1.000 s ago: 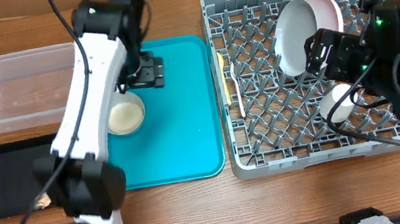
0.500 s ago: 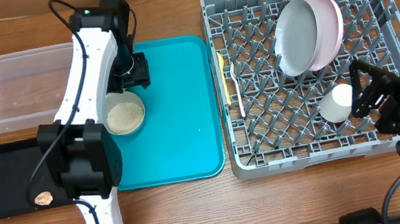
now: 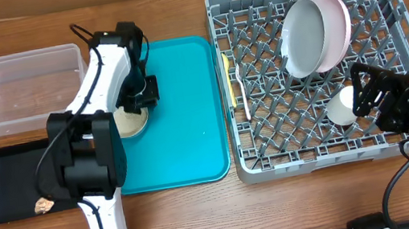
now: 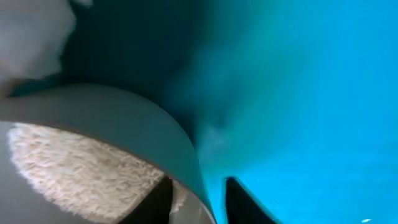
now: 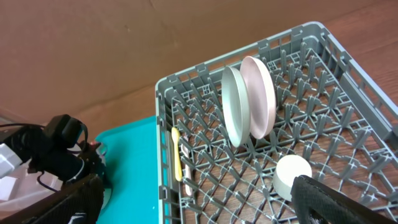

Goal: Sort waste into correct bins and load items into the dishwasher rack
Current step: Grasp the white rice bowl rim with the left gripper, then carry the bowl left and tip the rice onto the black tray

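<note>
A small pale bowl holding white rice-like grains sits on the teal tray. My left gripper straddles its right rim. One finger is inside against the wall and the other outside, with a thin strip of teal still showing, so the jaws are narrow but open. In the dishwasher rack stand the grey-green plate and the pinkish plate. A white cup lies there, and a yellow-handled utensil rests by the left wall. My right gripper hangs wide open just right of the cup, holding nothing.
The clear tub stands at the far left. The black tray lies in front of it with a small brown bit at its near corner. The teal tray lies between the bins and the rack.
My left gripper has come down over the bowl's rim and its jaws have narrowed. The right arm has drawn back from above the rack to its lower right; the cup stays put.
</note>
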Motion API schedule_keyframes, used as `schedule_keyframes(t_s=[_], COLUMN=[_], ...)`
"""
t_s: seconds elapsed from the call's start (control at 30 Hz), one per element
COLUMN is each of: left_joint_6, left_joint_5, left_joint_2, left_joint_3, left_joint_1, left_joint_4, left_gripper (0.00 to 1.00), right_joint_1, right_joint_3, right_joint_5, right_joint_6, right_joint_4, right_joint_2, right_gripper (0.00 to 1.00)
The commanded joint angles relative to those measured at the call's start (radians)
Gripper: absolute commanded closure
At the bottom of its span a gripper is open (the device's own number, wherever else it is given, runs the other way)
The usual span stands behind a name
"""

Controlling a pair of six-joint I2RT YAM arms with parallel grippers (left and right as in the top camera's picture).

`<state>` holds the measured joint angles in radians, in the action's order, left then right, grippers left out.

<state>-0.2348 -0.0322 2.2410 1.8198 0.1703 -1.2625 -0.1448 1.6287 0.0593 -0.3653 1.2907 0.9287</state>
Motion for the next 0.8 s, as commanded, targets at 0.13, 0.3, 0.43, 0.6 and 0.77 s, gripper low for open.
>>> schedule_keyframes(t_s=[0.13,0.3,0.43,0.6,0.77], left_joint_6=[-0.016,-0.036,-0.079,-0.095,-0.107], left_joint_5=[-0.021,-0.016,-0.017,-0.016,-0.010], left_joint_2=[0.003,-0.089,-0.275,-0.452,-0.639], left_joint_3=[-0.022,-0.022,-0.022,-0.022,-0.022], left_joint_1=[0.007,0.007,0.006,0.006,-0.036], left_joint_4=[0.012,-0.016,-0.038,-0.095,-0.179], left_gripper=[0.96,0.96,0.96,0.96,0.96], right_joint_1=[-0.001,-0.001,-0.001,-0.001,-0.001], right_joint_3=[0.000,0.000,0.000,0.000,0.000], right_joint_5=[0.011,0.010,0.010,0.010,0.010], right_joint_6=[0.006,0.006,0.006,0.006,0.006], right_joint_4=[0.010,0.010,0.008,0.002,-0.006], right_joint_2=[-0.007,-0.007,-0.007,-0.007,-0.007], right_gripper=[0.00,0.00,0.00,0.00,0.00])
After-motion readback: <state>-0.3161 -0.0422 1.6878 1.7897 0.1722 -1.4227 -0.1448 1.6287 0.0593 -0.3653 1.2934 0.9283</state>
